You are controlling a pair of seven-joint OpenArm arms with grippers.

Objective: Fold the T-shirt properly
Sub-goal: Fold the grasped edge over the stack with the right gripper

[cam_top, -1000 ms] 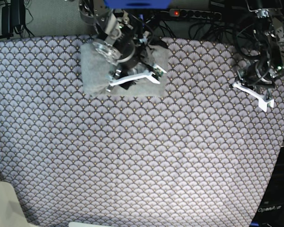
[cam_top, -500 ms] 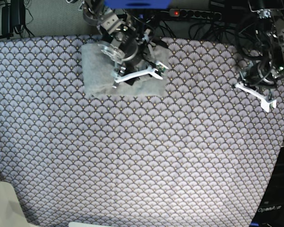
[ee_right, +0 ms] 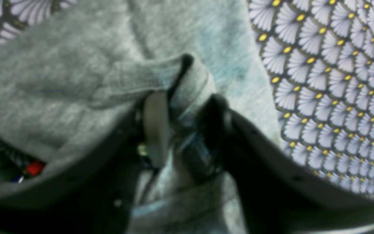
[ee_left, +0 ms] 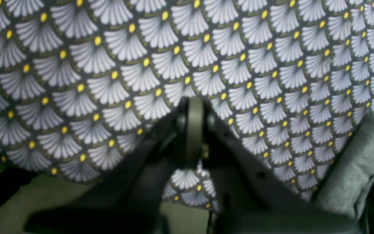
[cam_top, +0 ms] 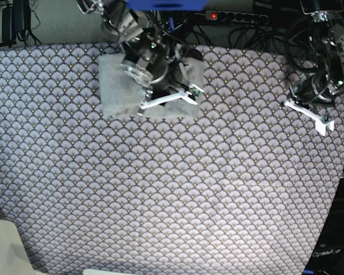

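Note:
The light grey T-shirt [cam_top: 117,86] lies folded into a small rectangle near the back edge of the patterned cloth. My right gripper [cam_top: 166,98] is down on its right half. Seen from the right wrist, the gripper [ee_right: 183,97] has a raised fold of the T-shirt [ee_right: 76,71] bunched between its two fingers, which are closing on it. My left gripper [cam_top: 311,112] rests far to the right, apart from the shirt. From the left wrist, this gripper [ee_left: 194,104] is shut with nothing in it, well above the cloth.
The purple-grey scallop-patterned cloth [cam_top: 172,195] covers the whole table. Cables and a power strip [cam_top: 241,17] run behind the back edge. A strip of grey fabric [ee_left: 359,169] shows at the lower right of the left wrist view.
My right gripper has come down slightly, and its fingers have narrowed onto a fold of fabric. The left arm has stayed almost still.

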